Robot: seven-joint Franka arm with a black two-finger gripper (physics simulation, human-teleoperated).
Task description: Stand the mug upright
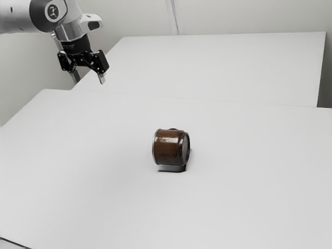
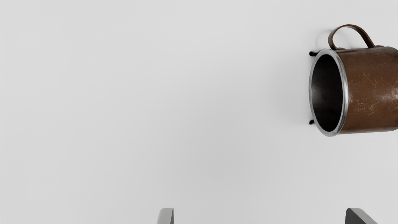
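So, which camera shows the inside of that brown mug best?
The wrist view: there the brown mug's dark inside shows plainly within its silvery rim. The exterior view shows the mug lying on its side, base toward the exterior view's right, rim nearly edge-on, inside hidden.

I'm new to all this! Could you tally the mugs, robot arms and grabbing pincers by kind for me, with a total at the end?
Mugs: 1, a brown mug lying on its side
Robot arms: 1, a pale arm
Pincers: 1, the open pincer at the arm's end
Total: 3
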